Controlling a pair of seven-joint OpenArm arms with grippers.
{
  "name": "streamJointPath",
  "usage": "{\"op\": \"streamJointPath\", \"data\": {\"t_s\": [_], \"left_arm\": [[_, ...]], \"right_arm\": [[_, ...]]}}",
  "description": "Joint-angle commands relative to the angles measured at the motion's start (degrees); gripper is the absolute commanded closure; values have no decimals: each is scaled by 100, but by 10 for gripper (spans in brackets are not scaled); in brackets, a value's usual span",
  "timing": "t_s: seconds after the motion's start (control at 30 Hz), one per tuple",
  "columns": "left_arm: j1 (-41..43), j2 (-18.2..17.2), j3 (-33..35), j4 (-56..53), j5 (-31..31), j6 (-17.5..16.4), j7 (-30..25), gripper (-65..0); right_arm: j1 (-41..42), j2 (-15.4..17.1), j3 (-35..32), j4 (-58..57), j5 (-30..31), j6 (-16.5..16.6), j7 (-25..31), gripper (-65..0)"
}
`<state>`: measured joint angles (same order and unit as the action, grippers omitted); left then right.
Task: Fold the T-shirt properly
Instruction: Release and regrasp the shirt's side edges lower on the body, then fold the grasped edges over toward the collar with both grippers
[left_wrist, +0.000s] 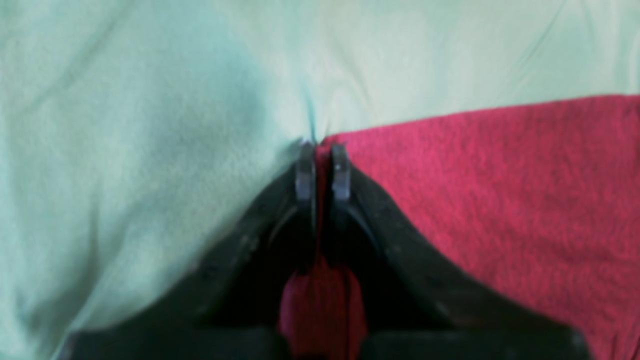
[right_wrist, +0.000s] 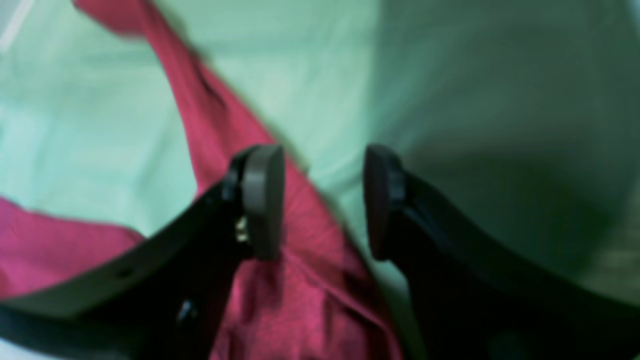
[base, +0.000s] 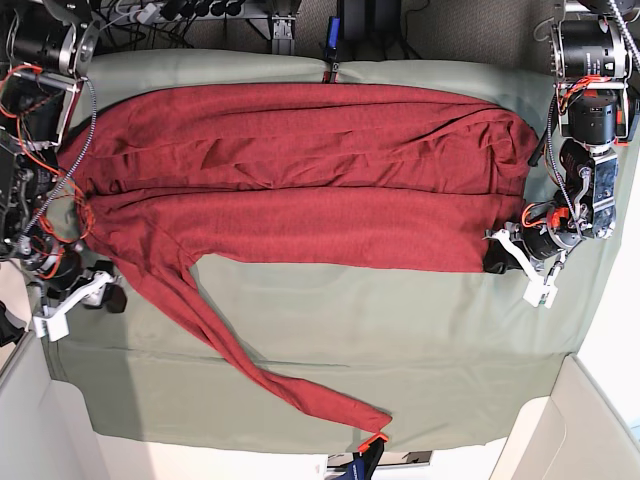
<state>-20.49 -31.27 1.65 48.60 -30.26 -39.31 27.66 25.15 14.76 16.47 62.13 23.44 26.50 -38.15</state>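
1. Wiring, red and black, runs down the robot's right arm at the left edge of the base view.
2. Right gripper hangs with its fingers spread wide, pinching nothing; in the right wrist view one finger is over red fabric and the other over pale green cloth. In the base view this gripper sits at the lower left, just beside the shirt's edge.
3. T-shirt, dark red and plain, lies spread across the bench over most of the far half, its cloth gathered into long creases that run left to right.
4. Sleeve of the T-shirt trails from the left side of the body diagonally toward the near edge, ending close to the front middle of the bench.
5. Green cloth covers the bench under the T-shirt and shows bare across the near right part.
6. Left gripper has its fingers pressed nearly together, pinching a fold of the T-shirt; red fabric shows in the narrow gap and bunches behind the fingertips. The green cloth puckers slightly right at the fingertips.
7. In the base view the left gripper is at the right end of the T-shirt, touching its near right corner.
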Motion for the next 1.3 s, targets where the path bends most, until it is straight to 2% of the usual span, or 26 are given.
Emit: {"op": "streamJointPath", "data": {"t_s": [0.0, 0.3, 0.53, 0.6, 0.67, 0.8, 0.93, 1.03, 1.17, 1.27], "left_arm": [[-125, -103, -22, 68, -37, -69, -66, 0], [-125, -103, -22, 68, -39, -69, -66, 0], [-125, -114, -22, 68, -44, -69, -66, 0], [-125, -116, -22, 68, -63, -69, -68, 0], [-127, -116, -22, 68, -81, -69, -120, 0], [-129, -188, -22, 103, -81, -69, -361, 0], [-125, -391, -22, 391, -81, -69, -339, 0], [-122, -562, -22, 750, -136, -69, -61, 0], [9, -811, -24, 1471, -1023, -69, 898, 0], [313, -1003, -24, 2166, -1235, -69, 1283, 0]], "right_arm": [[238, 92, -107, -44, 20, 33, 210, -265], [273, 90, -1058, -348, -437, 24, 278, -265], [214, -4, -1158, -348, -610, 26, 214, -256], [175, -2, -1158, -348, -695, 33, 229, -159], [140, -2, -1156, -348, -721, 33, 234, 0], [131, 0, -1156, -297, -697, 35, 286, 0], [70, 15, -1156, 168, -693, 52, 256, 0], [-57, 20, -1117, 815, -651, 50, -22, 0], [-514, 142, -1008, 1978, -358, 46, -374, 0], [-946, 339, -973, 2616, -164, 44, -518, 0]]}}
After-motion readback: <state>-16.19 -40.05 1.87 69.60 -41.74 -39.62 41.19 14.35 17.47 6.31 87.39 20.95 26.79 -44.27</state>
